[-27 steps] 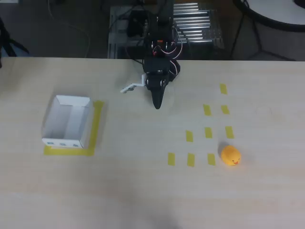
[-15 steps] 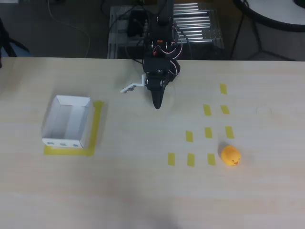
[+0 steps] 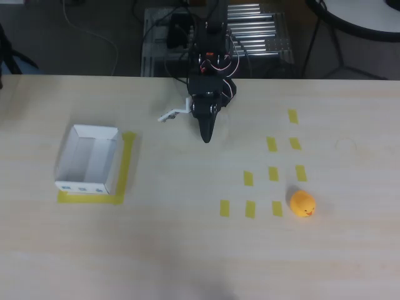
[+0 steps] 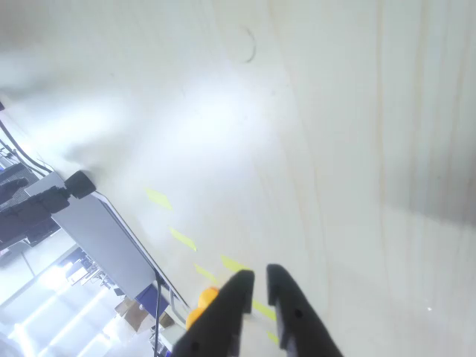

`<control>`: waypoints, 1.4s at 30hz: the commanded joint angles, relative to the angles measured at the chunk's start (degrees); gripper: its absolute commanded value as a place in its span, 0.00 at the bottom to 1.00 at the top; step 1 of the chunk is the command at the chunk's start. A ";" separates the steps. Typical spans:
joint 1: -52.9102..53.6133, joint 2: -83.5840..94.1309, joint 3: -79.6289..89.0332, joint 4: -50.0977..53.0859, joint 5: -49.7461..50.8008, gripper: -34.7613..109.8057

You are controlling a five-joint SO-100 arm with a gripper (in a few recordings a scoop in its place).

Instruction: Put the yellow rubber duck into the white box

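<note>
**Nothing done yet: duck on the tabletop, box empty**

My jaws (image 3: pixel 205 134) sit near the far edge of the tabletop (image 3: pixel 187 250), about mid-width in the overhead view, tips pointing down toward the near side. In the wrist view the two tips are pressed nearly together with only a thin slit between them, pinching nothing.

The yellow rubber duck (image 3: pixel 302 204) sits on bare tabletop at lower right in the overhead view, just beside the yellow tape marks (image 3: pixel 274 174), well apart from me. In the wrist view a bit of it peeks out behind my tips (image 4: pixel 202 306).

The white box (image 3: pixel 89 159) is far left on its yellow tape frame (image 3: pixel 127 169), open side up, empty inside. Well apart from both duck and me.

My read: task at the start. Reach not begun, grasp not made. All left: spread the jaws, go right to the duck, pinch it, carry it across to the left, drop it in the box.
</note>
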 commanded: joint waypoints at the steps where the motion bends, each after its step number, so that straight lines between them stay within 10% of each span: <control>1: -1.58 2.99 0.70 1.05 0.00 0.24; 42: 0.00 2.81 -2.81 -4.04 -8.09 0.24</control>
